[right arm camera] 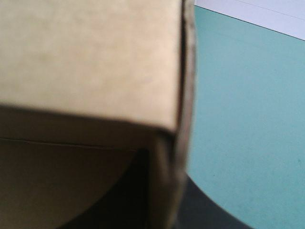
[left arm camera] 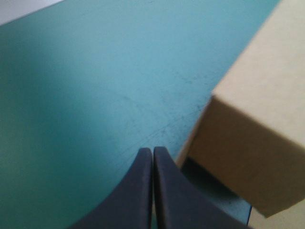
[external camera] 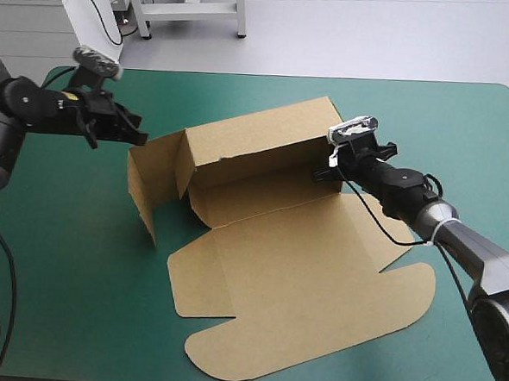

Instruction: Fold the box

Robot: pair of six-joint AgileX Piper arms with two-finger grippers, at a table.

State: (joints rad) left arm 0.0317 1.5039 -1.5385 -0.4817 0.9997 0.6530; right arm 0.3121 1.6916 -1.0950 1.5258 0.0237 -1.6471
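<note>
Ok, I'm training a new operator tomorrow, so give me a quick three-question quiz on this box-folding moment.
1. True or false: the left gripper is clamped on the box.
2. Which part of the box lies flat on the teal-green cover? A) the back wall B) the broad near panel C) the left end wall
3. Fill the gap: board sits between the fingers of the ____ gripper.

Key:
1. False. Its fingers are shut on nothing, beside the box's corner.
2. B.
3. Right. The right gripper is shut on the box's right end.
</note>
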